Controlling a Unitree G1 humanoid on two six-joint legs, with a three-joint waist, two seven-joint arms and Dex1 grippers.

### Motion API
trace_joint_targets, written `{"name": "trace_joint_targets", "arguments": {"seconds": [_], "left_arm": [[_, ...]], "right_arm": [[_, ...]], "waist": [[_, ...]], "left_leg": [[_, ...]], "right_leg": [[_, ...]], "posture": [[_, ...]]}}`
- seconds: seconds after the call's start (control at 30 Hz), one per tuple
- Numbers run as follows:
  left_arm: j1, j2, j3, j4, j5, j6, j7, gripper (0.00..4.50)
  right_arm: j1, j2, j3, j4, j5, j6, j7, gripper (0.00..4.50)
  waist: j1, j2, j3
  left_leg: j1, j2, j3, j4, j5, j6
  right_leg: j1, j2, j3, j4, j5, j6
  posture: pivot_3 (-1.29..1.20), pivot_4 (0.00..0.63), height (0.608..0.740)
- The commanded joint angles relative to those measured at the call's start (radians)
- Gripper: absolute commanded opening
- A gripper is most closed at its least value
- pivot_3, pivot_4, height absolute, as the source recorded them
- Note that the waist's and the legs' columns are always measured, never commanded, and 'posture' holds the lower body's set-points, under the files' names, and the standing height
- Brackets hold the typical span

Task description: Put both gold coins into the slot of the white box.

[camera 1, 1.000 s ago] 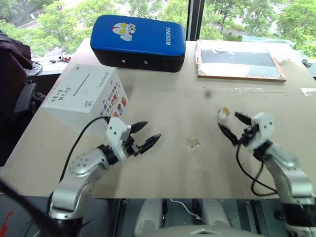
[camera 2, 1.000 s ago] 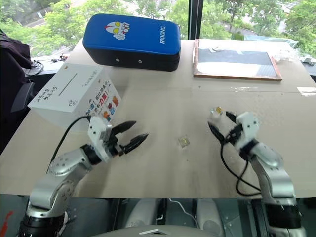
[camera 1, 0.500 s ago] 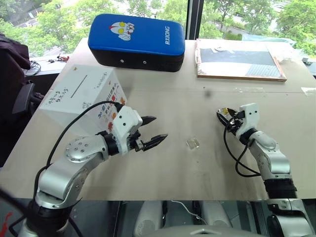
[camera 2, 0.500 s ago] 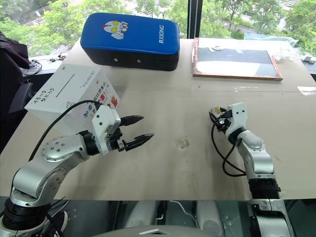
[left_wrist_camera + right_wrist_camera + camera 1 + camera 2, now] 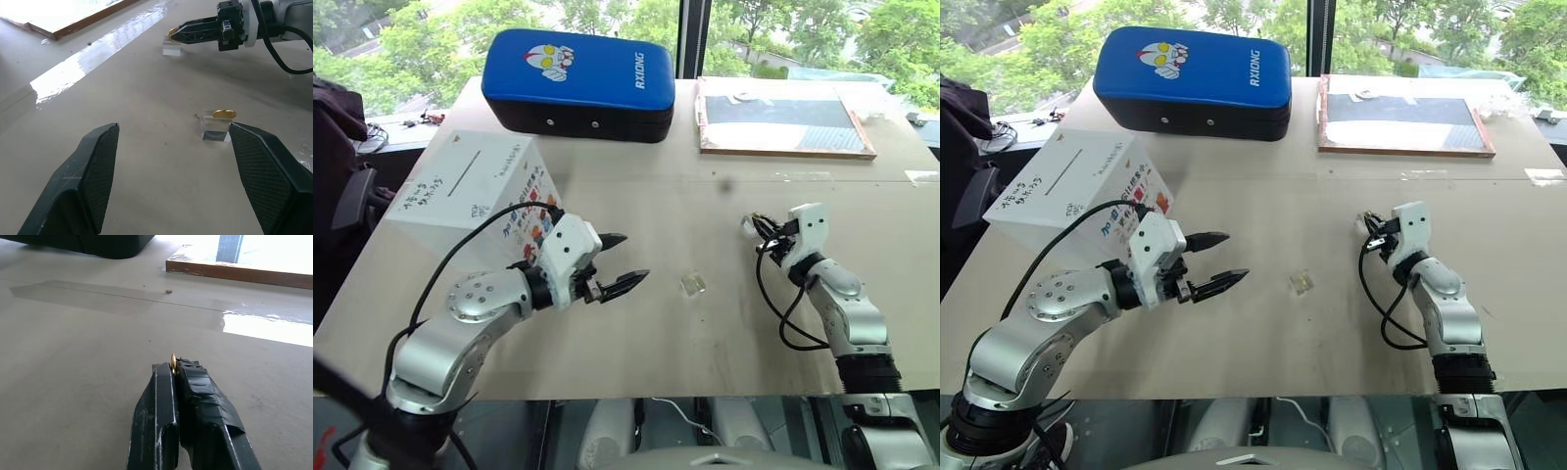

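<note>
1. Fingers of our right gripper (image 5: 172,368) are pressed together on the edge of one gold coin (image 5: 172,359), which peeks out between the tips; a clear block (image 5: 172,47) sits on the table just under those tips.
2. Our left gripper (image 5: 619,262) hovers above the table with its jaws spread wide and nothing between them.
3. Between our two grippers lies the second gold coin (image 5: 224,114), resting on top of its own clear block (image 5: 215,131), apart from both sets of fingers.
4. Behind our left arm stands the white box (image 5: 460,196), its thin dark slot (image 5: 468,167) running along the top face and small coloured pictures on the side facing the coins.
5. Farther back on the table (image 5: 705,323) we see a blue padded cushion (image 5: 579,80) and, to its right, a flat wooden-framed board (image 5: 783,117).
</note>
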Motion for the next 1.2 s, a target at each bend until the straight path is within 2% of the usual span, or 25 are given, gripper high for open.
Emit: {"name": "trace_joint_targets", "arguments": {"seconds": [0.03, 0.17, 0.27, 0.4, 0.5, 0.57, 0.6, 0.63, 0.77, 1.2], "left_arm": [[-0.036, -0.033, 0.007, -0.019, -0.032, 0.006, 0.018, 3.65], [-0.099, -0.219, 0.067, 0.021, -0.206, 0.069, 0.132, 3.65], [-0.141, -0.371, 0.128, 0.059, -0.407, 0.118, 0.251, 3.65], [-0.171, -0.507, 0.180, 0.096, -0.630, 0.133, 0.392, 3.65], [-0.175, -0.581, 0.203, 0.111, -0.772, 0.107, 0.471, 3.65], [-0.176, -0.620, 0.205, 0.114, -0.838, 0.083, 0.512, 3.65], [-0.177, -0.638, 0.204, 0.113, -0.868, 0.070, 0.531, 3.09], [-0.176, -0.646, 0.200, 0.111, -0.889, 0.063, 0.543, 2.88], [-0.148, -0.639, 0.151, 0.090, -0.921, 0.077, 0.547, 0.90], [-0.120, -0.576, 0.104, 0.083, -0.958, 0.067, 0.530, 0.90]], "right_arm": [[-0.017, 0.025, -0.031, -0.099, 0.096, 0.031, 0.030, 0.02], [-0.017, 0.075, -0.053, -0.288, 0.425, 0.307, 0.082, 0.02], [-0.031, 0.112, -0.077, -0.399, 0.711, 0.506, 0.028, 0.02], [-0.063, 0.164, -0.088, -0.461, 0.999, 0.626, -0.106, 0.02], [-0.075, 0.177, -0.079, -0.475, 1.146, 0.658, -0.173, 0.02], [-0.084, 0.191, -0.075, -0.475, 1.206, 0.653, -0.222, 0.02], [-0.087, 0.199, -0.071, -0.475, 1.232, 0.646, -0.244, 0.00], [-0.090, 0.204, -0.068, -0.474, 1.253, 0.640, -0.261, 0.00], [-0.097, 0.226, -0.043, -0.483, 1.280, 0.617, -0.308, 0.00], [-0.094, 0.173, 0.036, -0.491, 1.284, 0.625, -0.265, 0.00]], "waist": [[0.000, 0.000, 0.000], [0.000, 0.000, 0.000], [0.000, 0.000, 0.000], [-0.002, 0.000, 0.000], [-0.001, 0.000, 0.000], [-0.001, 0.000, 0.000], [-0.001, 0.000, 0.000], [-0.001, 0.000, 0.000], [-0.002, 0.000, 0.000], [-0.002, 0.000, 0.000]], "left_leg": [[0.000, 0.000, 0.000, 0.000, 0.000, 0.000], [0.000, 0.000, -0.001, 0.001, 0.000, 0.000], [-0.001, 0.001, -0.003, 0.001, 0.000, 0.000], [-0.001, 0.001, -0.004, 0.001, 0.000, 0.000], [-0.001, 0.000, -0.004, 0.001, 0.000, 0.000], [-0.001, -0.001, -0.003, 0.001, 0.000, 0.000], [-0.001, -0.001, -0.003, 0.001, 0.000, 0.000], [-0.001, -0.001, -0.003, 0.002, 0.000, 0.000], [-0.001, -0.001, -0.003, 0.002, 0.000, 0.000], [-0.001, -0.001, -0.003, 0.002, 0.000, 0.000]], "right_leg": [[0.000, 0.000, 0.000, 0.000, 0.000, 0.000], [0.000, 0.000, 0.000, 0.001, 0.000, 0.000], [0.001, -0.002, 0.000, 0.001, 0.000, 0.000], [0.001, -0.004, -0.001, 0.001, 0.000, 0.000], [0.001, -0.002, -0.001, 0.001, 0.000, 0.000], [0.001, -0.001, 0.000, 0.001, 0.000, 0.000], [0.001, -0.001, 0.000, 0.001, 0.000, 0.000], [0.001, -0.001, 0.000, 0.001, 0.000, 0.000], [0.001, 0.000, 0.000, 0.001, 0.000, 0.000], [0.001, 0.002, -0.001, 0.001, 0.000, 0.000]], "posture": [[0.00, 0.150, 0.740], [0.00, 0.150, 0.740], [0.00, 0.150, 0.740], [0.00, 0.150, 0.740], [0.00, 0.150, 0.740], [0.00, 0.150, 0.740], [0.00, 0.150, 0.740], [0.00, 0.150, 0.740], [0.00, 0.150, 0.740], [0.00, 0.150, 0.740]]}}
